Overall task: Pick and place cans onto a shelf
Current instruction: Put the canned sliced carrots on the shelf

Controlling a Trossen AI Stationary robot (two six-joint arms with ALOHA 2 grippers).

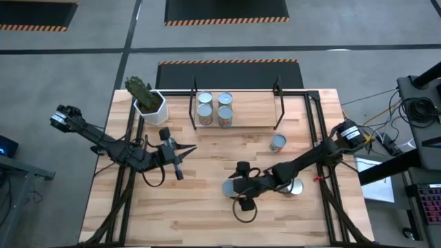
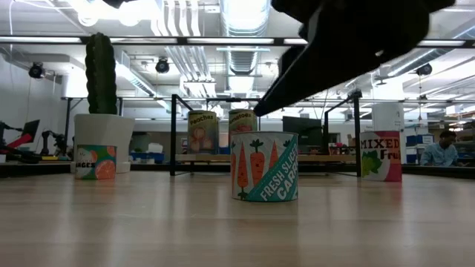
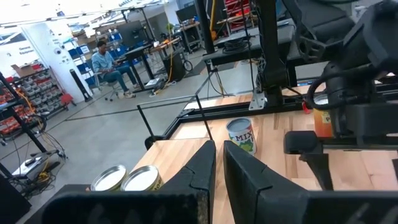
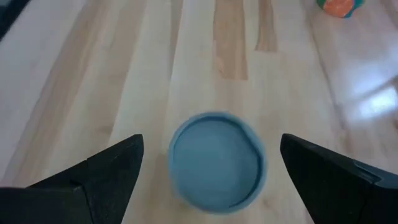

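Observation:
A can with a carrot label (image 2: 264, 166) stands upright on the table near its middle front; its round top shows in the right wrist view (image 4: 216, 158). My right gripper (image 4: 211, 142) hangs open above this can (image 1: 231, 187), one finger on either side, apart from it. My left gripper (image 1: 189, 148) is shut and empty over the table's left middle, pointing right; it also shows in the left wrist view (image 3: 219, 146). The shelf (image 1: 258, 110) stands at the far edge with several cans (image 1: 215, 109) on its left part.
A fruit-label can (image 1: 278, 142) stands in front of the shelf's right end, another can (image 1: 295, 186) beside my right arm. A white pot with a cactus (image 1: 148, 100) is at the far left, an orange-labelled can (image 2: 96, 162) near it. A person sits beyond the table (image 3: 106, 62).

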